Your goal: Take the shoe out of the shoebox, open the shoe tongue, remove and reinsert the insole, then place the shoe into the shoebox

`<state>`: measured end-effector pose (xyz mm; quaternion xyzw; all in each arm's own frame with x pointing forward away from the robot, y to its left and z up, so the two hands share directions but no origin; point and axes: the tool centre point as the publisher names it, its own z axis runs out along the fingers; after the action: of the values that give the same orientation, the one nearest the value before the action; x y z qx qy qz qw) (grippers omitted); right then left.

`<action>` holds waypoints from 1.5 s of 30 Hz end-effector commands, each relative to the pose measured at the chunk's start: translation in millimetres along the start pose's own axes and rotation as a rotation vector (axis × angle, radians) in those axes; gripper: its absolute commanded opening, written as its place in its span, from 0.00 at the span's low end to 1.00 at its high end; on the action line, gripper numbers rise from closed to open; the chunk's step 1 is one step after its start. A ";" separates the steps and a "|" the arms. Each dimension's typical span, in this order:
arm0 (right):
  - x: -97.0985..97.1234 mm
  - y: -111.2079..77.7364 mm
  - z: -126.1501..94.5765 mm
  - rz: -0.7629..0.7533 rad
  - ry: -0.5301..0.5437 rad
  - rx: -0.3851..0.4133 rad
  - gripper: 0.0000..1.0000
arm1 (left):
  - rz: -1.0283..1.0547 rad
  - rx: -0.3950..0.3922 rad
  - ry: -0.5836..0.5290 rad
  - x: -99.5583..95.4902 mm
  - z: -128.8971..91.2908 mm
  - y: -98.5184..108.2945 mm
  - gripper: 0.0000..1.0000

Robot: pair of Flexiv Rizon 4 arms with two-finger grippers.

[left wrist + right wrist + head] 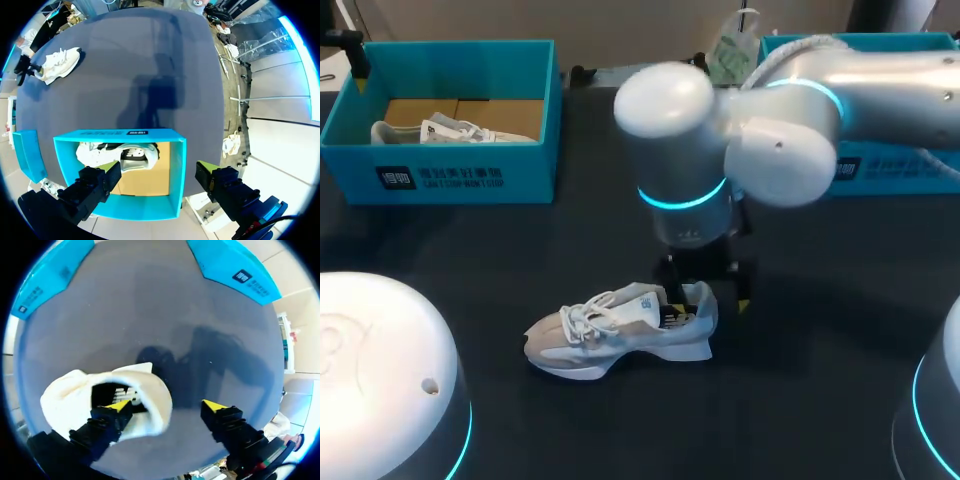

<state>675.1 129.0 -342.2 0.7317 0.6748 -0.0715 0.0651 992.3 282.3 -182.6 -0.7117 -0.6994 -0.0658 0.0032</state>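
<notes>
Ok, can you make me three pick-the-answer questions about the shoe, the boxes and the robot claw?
1. Where is the shoe by the right claw? A in a box B on the table C up in the air
2. What colour is the left shoebox? A red B yellow C blue
3. How is the right claw? A open B shut on the shoe C shut on nothing
Answers: 1 B, it lies on the dark table. 2 C, its walls are blue. 3 A, its yellow tips stand wide apart, only one inside the shoe.
</notes>
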 end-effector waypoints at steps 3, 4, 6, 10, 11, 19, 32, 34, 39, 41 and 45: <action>-41.2 0.6 -39.6 -0.089 0.196 -0.008 1.00 | 0.000 -0.002 0.002 0.2 0.0 -0.8 1.00; -43.8 0.5 -43.1 -0.121 0.215 -0.026 1.00 | 0.000 -0.002 0.002 0.2 0.0 -0.8 1.00; -48.3 0.0 -48.2 -0.172 0.268 -0.052 1.00 | 0.000 -0.002 0.002 0.2 0.0 -0.8 1.00; -62.8 -4.4 -58.9 -0.390 0.516 -0.181 1.00 | 0.000 -0.002 0.002 0.2 0.0 -0.8 1.00; -67.2 -5.7 -56.6 -0.483 0.544 -0.193 1.00 | 0.000 -0.002 0.002 0.2 0.0 -0.8 1.00; -71.2 -4.9 -50.6 -0.495 0.490 -0.147 1.00 | 0.000 -0.002 0.002 0.2 0.0 -0.8 1.00; -93.8 4.9 -41.3 -0.791 0.810 -0.393 1.00 | 0.000 -0.002 0.002 0.2 0.0 -0.8 1.00; -96.6 8.5 -39.5 -0.861 0.876 -0.470 1.00 | 0.000 -0.002 0.002 0.2 0.0 -0.8 1.00; -96.4 9.7 -38.3 -0.952 0.896 -0.439 1.00 | 0.000 -0.002 0.002 0.2 0.0 -0.8 1.00; -96.4 9.7 -38.3 -0.952 0.896 -0.439 1.00 | 0.000 -0.002 0.002 0.2 0.0 -0.8 1.00; -96.4 9.7 -38.3 -0.952 0.896 -0.439 1.00 | 0.000 -0.002 0.002 0.2 0.0 -0.8 1.00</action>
<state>680.1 49.8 -282.4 0.3143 0.9254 0.2085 -0.0375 992.3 282.3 -182.6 -0.7117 -0.6994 -0.0658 0.0032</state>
